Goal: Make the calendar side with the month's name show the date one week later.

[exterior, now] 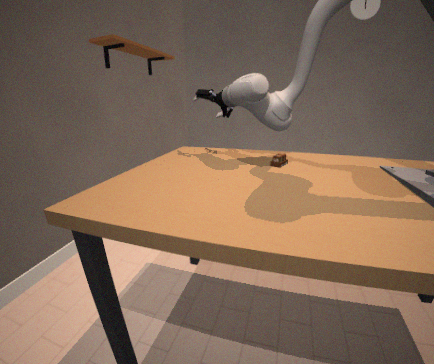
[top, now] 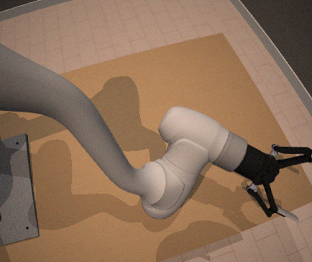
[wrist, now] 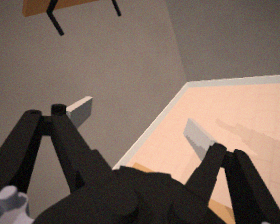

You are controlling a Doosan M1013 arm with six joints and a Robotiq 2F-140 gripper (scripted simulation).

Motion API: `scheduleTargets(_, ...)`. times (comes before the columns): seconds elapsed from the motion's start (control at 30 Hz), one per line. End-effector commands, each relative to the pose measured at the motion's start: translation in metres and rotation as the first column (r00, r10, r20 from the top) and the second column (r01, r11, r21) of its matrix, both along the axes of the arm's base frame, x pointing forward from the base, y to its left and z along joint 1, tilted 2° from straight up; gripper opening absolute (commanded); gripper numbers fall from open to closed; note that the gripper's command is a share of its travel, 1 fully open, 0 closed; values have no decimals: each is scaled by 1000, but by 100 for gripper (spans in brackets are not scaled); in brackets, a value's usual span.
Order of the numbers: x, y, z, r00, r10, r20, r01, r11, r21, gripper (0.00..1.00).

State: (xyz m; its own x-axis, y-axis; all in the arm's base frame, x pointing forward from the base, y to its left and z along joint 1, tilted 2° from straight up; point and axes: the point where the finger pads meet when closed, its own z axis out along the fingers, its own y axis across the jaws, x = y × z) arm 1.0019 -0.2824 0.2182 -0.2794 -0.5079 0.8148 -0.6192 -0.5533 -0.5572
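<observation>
The calendar is a small brown tray with cubes, seen only in the exterior view, far back on the wooden table. It is too small to read its digits or month. In the top view the arm hides it. My gripper is open and empty, high above the table's far edge, well above and to the left of the calendar. It also shows in the top view, out over the table's right edge. In the wrist view the open fingers point at the wall and floor, with nothing between them.
The robot's grey base plate sits on the table's right side and also shows in the top view. A wooden wall shelf hangs high on the left wall and appears in the wrist view.
</observation>
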Motion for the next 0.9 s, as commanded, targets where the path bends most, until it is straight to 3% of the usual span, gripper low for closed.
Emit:
scheduleTargets(0.0,0,0,0,1000,0,0,0,1000,0,100)
scheduleTargets(0.63,1,3,0,1000,12,-11,-12,1000,-4,100)
scheduleTargets(0.87,16,52,-8,954,214,-209,-230,972,-56,100)
